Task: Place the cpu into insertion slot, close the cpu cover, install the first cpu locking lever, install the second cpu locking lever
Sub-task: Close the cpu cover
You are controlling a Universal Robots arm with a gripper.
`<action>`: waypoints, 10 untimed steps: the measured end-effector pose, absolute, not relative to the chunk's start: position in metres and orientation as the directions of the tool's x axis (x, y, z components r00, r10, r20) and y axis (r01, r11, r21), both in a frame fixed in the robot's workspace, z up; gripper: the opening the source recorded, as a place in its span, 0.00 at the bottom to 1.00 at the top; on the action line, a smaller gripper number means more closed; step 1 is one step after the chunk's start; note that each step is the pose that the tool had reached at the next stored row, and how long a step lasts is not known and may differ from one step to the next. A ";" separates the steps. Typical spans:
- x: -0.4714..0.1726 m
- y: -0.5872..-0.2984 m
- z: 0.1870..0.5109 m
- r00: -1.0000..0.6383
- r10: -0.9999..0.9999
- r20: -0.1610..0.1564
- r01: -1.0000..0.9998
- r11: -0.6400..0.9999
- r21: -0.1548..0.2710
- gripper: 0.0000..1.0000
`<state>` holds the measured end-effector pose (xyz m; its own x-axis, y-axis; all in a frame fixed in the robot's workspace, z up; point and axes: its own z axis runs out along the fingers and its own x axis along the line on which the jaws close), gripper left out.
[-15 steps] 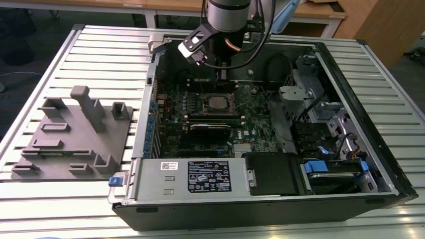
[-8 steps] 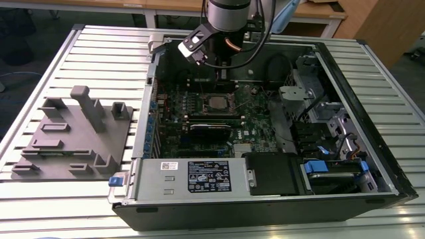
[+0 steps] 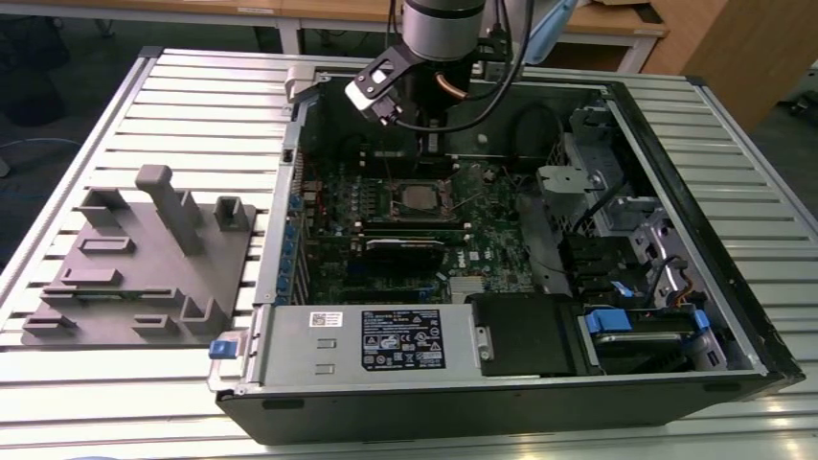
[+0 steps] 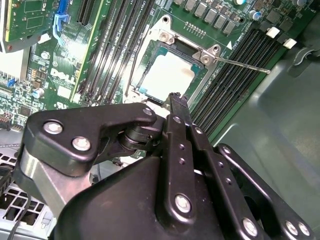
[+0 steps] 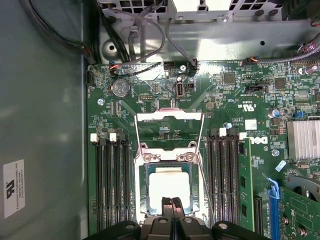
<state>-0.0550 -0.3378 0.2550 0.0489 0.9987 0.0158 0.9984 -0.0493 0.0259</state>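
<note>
Hovering closed, empty fingers (image 5: 167, 210) over cpu (image 5: 169, 185) seated in insertion slot (image 5: 144, 190); cpu cover (image 5: 170, 115) open. Risk: tips clip chip edge, skew seating.

The arm (image 3: 443, 29) stands nearly upright, with its wrist (image 3: 428, 72) pointing straight downward. In both wrist views the gripper (image 5: 172, 201) has its two black fingers (image 4: 177, 140) pressed together, tips side by side, and nothing is seen between them.
</note>
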 end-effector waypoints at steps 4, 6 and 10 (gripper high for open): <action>-0.054 -0.338 0.255 0.049 0.999 0.016 0.998 -0.049 0.026 0.11; -0.054 -0.338 0.255 0.049 0.999 0.016 0.998 -0.049 0.026 0.11; -0.054 -0.338 0.258 0.049 0.999 0.016 0.998 -0.049 0.026 0.11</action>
